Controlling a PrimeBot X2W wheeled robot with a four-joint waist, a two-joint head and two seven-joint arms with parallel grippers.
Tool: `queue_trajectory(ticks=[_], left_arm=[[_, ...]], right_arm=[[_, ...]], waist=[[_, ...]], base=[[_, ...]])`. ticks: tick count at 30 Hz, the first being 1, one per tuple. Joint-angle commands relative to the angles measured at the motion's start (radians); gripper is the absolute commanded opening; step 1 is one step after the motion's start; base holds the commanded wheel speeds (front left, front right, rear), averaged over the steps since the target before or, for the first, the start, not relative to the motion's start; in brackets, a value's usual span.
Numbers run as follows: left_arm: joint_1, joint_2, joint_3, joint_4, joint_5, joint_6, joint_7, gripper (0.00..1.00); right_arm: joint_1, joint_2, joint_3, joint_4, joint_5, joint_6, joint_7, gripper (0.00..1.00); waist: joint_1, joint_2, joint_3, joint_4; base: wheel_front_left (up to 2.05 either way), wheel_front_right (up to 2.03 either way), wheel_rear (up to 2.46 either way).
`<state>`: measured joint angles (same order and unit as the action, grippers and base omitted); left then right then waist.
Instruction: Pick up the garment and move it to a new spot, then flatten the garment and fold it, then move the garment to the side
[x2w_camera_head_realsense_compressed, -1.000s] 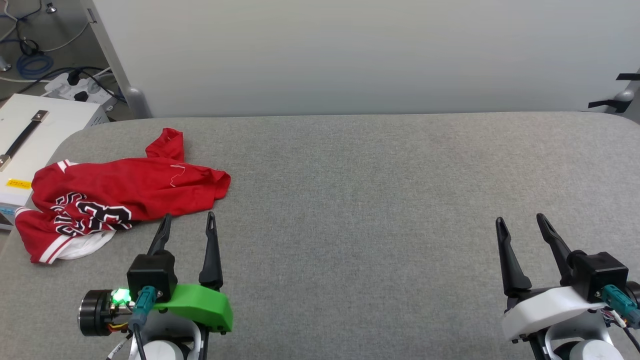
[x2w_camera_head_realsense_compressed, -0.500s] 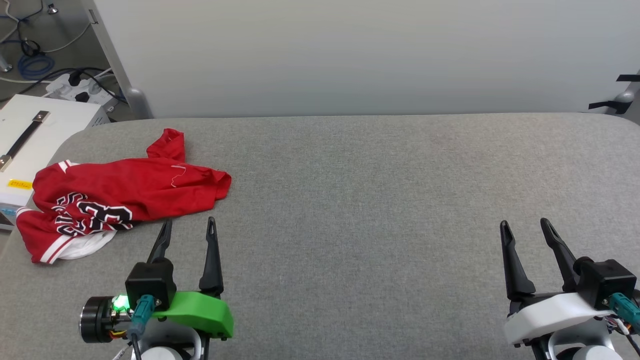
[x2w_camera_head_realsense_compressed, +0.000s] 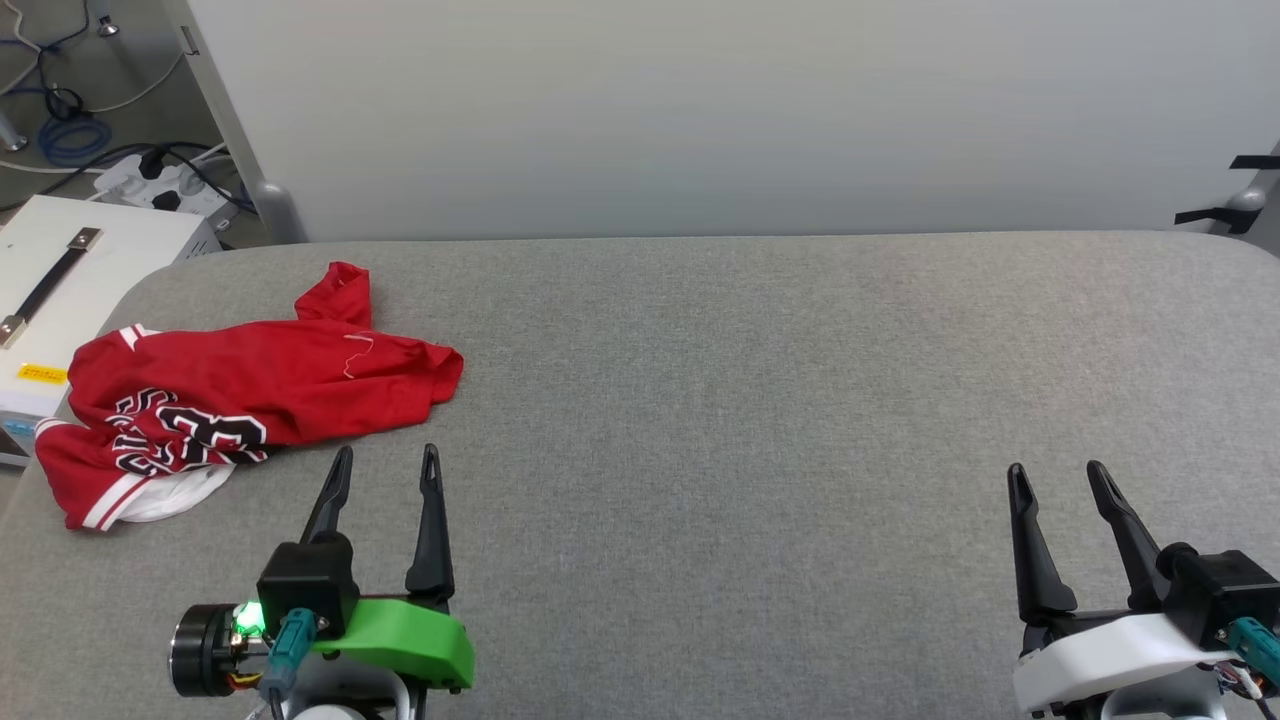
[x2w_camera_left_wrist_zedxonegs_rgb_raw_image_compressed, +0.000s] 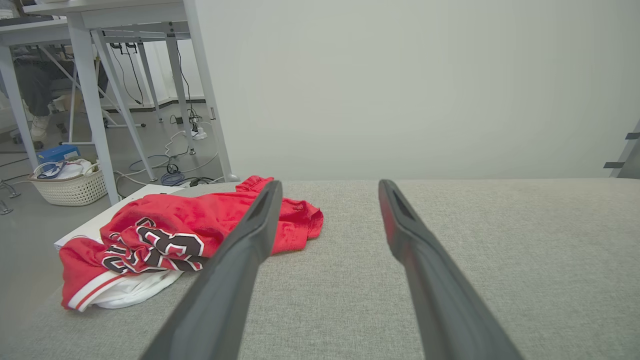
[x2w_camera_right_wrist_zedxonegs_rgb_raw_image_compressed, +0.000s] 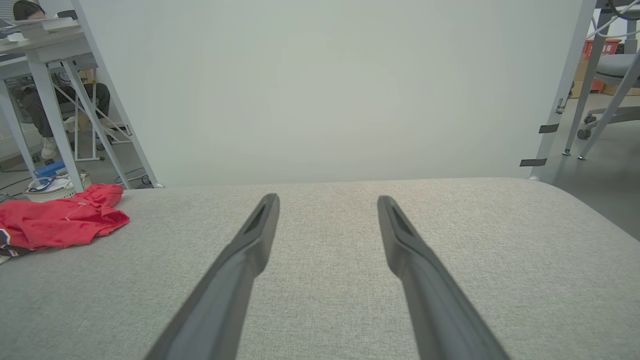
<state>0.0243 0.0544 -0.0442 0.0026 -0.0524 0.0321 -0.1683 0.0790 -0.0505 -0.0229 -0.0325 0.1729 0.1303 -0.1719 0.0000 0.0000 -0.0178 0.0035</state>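
Head view: the crumpled red jersey shirt with white trim (x2w_camera_head_realsense_compressed: 250, 390) lay at the grey fabric table's (x2w_camera_head_realsense_compressed: 750, 400) left edge. The left gripper (x2w_camera_head_realsense_compressed: 387, 452) and right gripper (x2w_camera_head_realsense_compressed: 1056, 468) stood spread, empty.
Left wrist view: bunched layers risked a one-layer pinch.
Right wrist view: the shirt lay well apart, and a long reach might drag it off.

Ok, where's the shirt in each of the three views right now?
Head view: shirt at left, mid-height, crumpled on the table near its left end.
Left wrist view: lower left, print showing.
Right wrist view: left edge, mid-height.
Shared landmark: the grey post by the table's far left corner, just beyond the shirt's raised tip.
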Motion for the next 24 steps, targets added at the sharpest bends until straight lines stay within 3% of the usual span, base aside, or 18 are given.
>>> queue_trajectory(ticks=[1,15,24], left_arm=[[0.021,-0.003,-0.001,0.003,-0.009,0.009,-0.012,1.0],[0.031,-0.003,-0.006,0.018,-0.015,0.017,-0.045,1.0],[0.026,-0.004,0.008,0.029,-0.013,0.029,-0.064,1.0]], right_arm=[[0.013,0.0,-0.003,0.003,0.015,0.0,-0.01,1.0],[0.033,0.0,-0.006,0.004,0.046,0.0,-0.042,1.0],[0.037,0.0,0.008,-0.008,0.033,0.0,-0.061,1.0]], waist=[[0.0,0.0,-0.001,0.0],[0.0,0.0,-0.006,0.009],[0.0,0.0,0.01,0.063]], base=[[0.0,0.0,0.0],[0.0,0.0,0.0],[0.0,0.0,0.0]])
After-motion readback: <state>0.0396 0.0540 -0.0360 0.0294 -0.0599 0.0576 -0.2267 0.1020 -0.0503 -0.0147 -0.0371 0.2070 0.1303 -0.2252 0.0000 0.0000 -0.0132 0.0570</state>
